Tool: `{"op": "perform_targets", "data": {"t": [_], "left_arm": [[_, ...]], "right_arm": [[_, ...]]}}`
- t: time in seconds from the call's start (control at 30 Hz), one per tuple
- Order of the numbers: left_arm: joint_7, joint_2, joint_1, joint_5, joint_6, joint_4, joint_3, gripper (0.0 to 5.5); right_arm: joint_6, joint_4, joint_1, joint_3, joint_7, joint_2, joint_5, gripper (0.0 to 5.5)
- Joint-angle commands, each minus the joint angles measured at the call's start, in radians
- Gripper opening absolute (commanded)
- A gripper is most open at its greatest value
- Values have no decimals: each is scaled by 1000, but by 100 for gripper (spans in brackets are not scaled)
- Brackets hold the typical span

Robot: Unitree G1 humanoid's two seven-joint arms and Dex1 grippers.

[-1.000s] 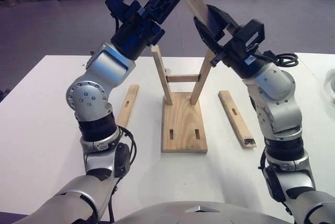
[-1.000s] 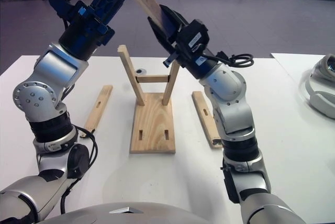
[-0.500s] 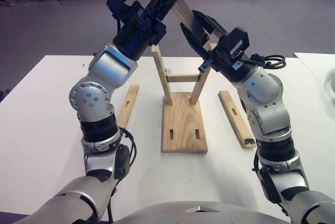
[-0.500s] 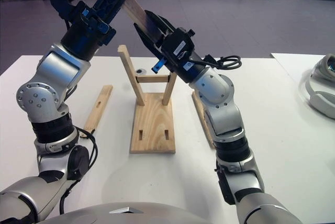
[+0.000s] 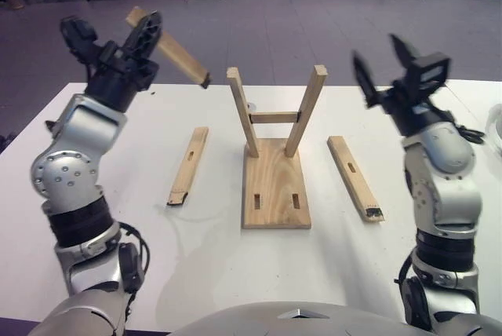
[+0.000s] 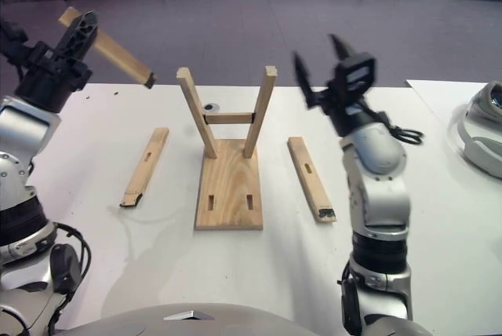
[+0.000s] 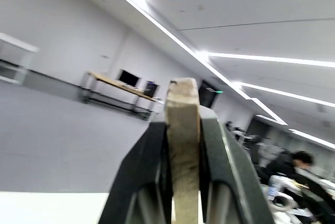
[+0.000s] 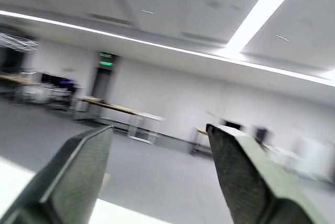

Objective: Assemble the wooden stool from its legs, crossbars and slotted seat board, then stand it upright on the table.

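Observation:
The slotted seat board (image 5: 274,183) lies flat at the table's middle with two legs (image 5: 241,111) standing in it, joined by a crossbar (image 5: 274,117). High over the table's left rear, my left gripper (image 5: 145,31) is shut on a wooden crossbar (image 5: 177,56) that slants down toward the standing frame; the same crossbar (image 7: 182,145) shows between the black fingers (image 7: 152,166). My right gripper (image 5: 381,63) is raised at the right rear, open and empty, its fingers (image 8: 78,166) apart. One loose slotted piece (image 5: 189,164) lies left of the board and another (image 5: 354,176) lies right.
The white table's (image 5: 78,218) front half is bare. A white headset (image 6: 478,136) sits on a neighbouring table at the far right. Behind the table is open floor with black racks.
My right gripper let go of the crossbar and swung out to the right. My left arm carried the crossbar from above the frame to the left.

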Motion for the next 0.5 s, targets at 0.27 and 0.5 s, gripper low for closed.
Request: {"op": "perform_targets", "data": {"t": [0.27, 0.5], "left_arm": [[-212, -69, 134, 413, -311, 463, -126, 40], [-222, -106, 128, 446, -329, 517, -116, 40]], "right_arm": [[-186, 508, 59, 39, -32, 49, -75, 326], [-250, 574, 56, 74, -32, 46, -104, 326]]}}
